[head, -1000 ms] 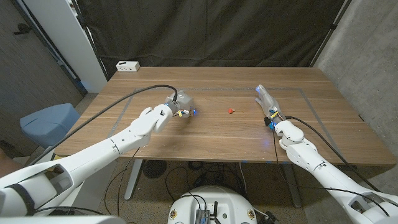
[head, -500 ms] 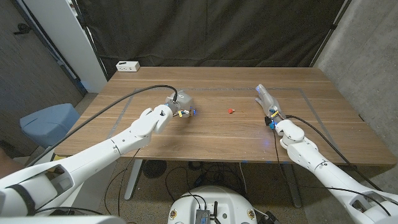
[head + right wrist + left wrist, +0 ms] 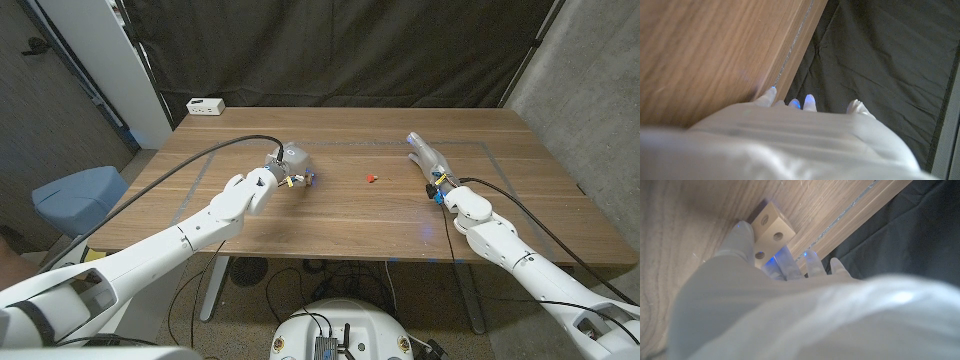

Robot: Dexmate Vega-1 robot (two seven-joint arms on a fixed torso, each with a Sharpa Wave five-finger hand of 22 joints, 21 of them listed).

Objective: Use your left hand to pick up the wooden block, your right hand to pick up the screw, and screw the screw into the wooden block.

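Observation:
A small red screw (image 3: 372, 179) lies on the wooden table (image 3: 350, 225) near its middle. My left hand (image 3: 288, 166) is to the screw's left, curled over the wooden block. In the left wrist view the pale wooden block (image 3: 771, 229), with round holes in its face, is just above the table, with my thumb on one side and my fingers (image 3: 786, 262) on the other, gripping it. My right hand (image 3: 428, 160) is to the right of the screw and apart from it, fingers stretched out and holding nothing. In the right wrist view my right hand (image 3: 805, 130) points toward the table's far edge.
A white power strip (image 3: 205, 106) sits at the table's far left corner. A blue seat (image 3: 75, 195) stands left of the table. Faint tape lines (image 3: 480, 145) mark a rectangle on the tabletop. A black curtain hangs behind the table.
My left hand's fingers have curled in tighter over the block. My right hand has shifted a little away from me and to the left, still outstretched.

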